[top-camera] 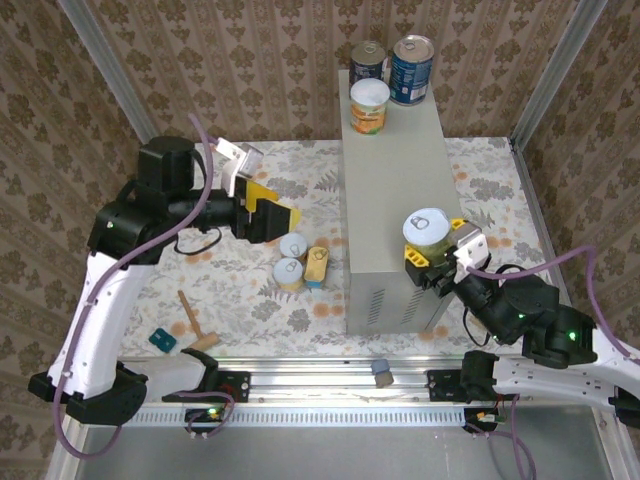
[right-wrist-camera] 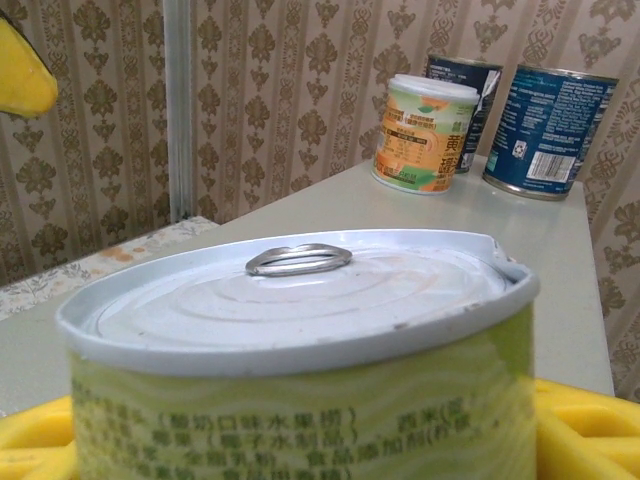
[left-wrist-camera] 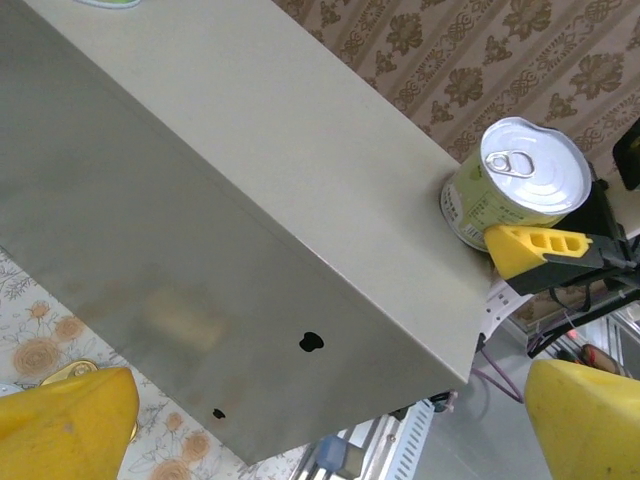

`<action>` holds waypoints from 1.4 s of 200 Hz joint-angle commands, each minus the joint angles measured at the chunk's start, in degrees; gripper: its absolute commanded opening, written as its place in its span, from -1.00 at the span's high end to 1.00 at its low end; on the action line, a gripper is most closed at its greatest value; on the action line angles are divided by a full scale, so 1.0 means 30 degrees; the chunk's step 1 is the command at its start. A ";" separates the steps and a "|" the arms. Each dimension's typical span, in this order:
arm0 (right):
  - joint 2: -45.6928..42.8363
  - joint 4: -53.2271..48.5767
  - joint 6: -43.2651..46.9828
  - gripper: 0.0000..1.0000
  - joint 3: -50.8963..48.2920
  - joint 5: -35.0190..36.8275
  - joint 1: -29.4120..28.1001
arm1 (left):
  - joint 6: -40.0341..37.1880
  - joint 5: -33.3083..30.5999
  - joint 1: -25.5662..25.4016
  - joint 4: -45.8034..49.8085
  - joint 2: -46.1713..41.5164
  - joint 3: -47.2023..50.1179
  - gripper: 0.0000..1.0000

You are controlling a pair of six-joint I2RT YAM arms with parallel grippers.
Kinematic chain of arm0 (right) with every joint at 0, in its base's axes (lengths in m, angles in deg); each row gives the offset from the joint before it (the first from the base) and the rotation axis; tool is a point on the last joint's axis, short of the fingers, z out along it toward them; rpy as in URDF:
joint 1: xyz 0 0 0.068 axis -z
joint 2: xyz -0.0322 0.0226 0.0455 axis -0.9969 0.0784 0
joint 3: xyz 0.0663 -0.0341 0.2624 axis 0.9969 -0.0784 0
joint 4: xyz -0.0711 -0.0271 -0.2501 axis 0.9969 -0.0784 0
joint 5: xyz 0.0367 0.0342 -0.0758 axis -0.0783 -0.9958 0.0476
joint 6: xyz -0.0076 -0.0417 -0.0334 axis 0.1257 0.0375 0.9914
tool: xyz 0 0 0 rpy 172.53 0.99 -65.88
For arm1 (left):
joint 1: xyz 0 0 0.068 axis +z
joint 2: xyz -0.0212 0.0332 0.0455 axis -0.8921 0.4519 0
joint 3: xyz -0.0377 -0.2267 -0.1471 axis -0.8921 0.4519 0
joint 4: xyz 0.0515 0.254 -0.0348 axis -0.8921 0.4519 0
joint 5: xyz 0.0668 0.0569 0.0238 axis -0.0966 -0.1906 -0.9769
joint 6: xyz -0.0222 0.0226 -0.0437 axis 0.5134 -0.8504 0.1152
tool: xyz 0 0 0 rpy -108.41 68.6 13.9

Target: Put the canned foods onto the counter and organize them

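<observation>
Three cans stand at the far end of the counter (top-camera: 395,170): two blue cans (top-camera: 411,68) and an orange can (top-camera: 369,105). My right gripper (top-camera: 435,248) is clamped on a fourth can (top-camera: 428,223) at the counter's near right corner. I can't tell if it's resting down. My left gripper (top-camera: 270,210) hangs open and empty over the worktop (top-camera: 230,290), near two short cans (top-camera: 288,272) and the flat tin (top-camera: 317,265). I'd call it about halfway: three more after this one.
</observation>
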 commanded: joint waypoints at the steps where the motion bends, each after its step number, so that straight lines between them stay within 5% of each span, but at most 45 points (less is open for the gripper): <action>1: 0.0366 0.0744 -0.0593 -0.53 0.0042 0.0364 0.0256 | 0.0052 0.0255 0.0034 -0.1124 -0.0038 0.0585 -1.00; 109: 0.1531 0.0092 -0.2567 -0.62 0.0310 -0.1668 0.2656 | 0.0001 -0.0133 -0.0857 -0.2787 -0.0369 0.1929 -1.00; 214: 0.0513 -0.1670 -0.2438 -0.86 0.1050 -0.1922 0.2843 | -0.0469 -0.0380 -0.1816 -0.2992 0.0546 0.1399 -1.00; 280: 0.0175 -0.2370 -0.2111 -0.82 0.1388 -0.2534 0.2843 | -0.1359 -0.0546 -0.2267 -0.2704 0.0810 0.1187 -1.00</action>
